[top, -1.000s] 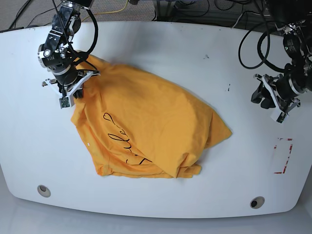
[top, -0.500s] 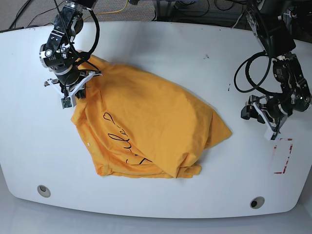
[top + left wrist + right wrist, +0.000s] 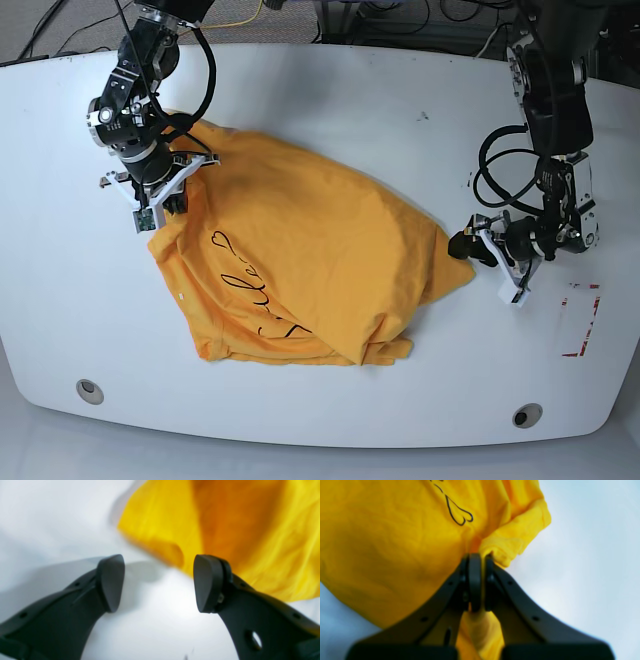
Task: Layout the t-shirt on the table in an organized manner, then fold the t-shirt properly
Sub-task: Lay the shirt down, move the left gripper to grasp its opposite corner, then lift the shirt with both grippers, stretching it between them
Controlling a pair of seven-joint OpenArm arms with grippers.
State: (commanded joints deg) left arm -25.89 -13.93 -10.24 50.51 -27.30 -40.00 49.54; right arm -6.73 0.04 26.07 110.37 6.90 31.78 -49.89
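The orange-yellow t-shirt (image 3: 310,260) lies crumpled on the white table (image 3: 330,100), with black cursive lettering (image 3: 250,285) on its front-left part. My right gripper (image 3: 172,200) sits at the shirt's far-left edge. In the right wrist view that gripper (image 3: 477,557) is shut on a bunched fold of the t-shirt (image 3: 395,542), just below the small heart outline (image 3: 458,515). My left gripper (image 3: 468,244) is low at the shirt's right corner. The left wrist view shows it (image 3: 158,580) open, its fingers astride bare table, with the t-shirt's edge (image 3: 225,530) just beyond the fingertips.
Two round grommet holes (image 3: 90,390) (image 3: 527,415) sit near the table's front edge. A red rectangular outline (image 3: 580,320) marks the right side. Cables (image 3: 500,170) hang from the arm on the base view's right.
My left gripper has swung down and leftward across the table to the shirt's right corner. My right gripper shifted slightly rightward, holding the shirt's edge.
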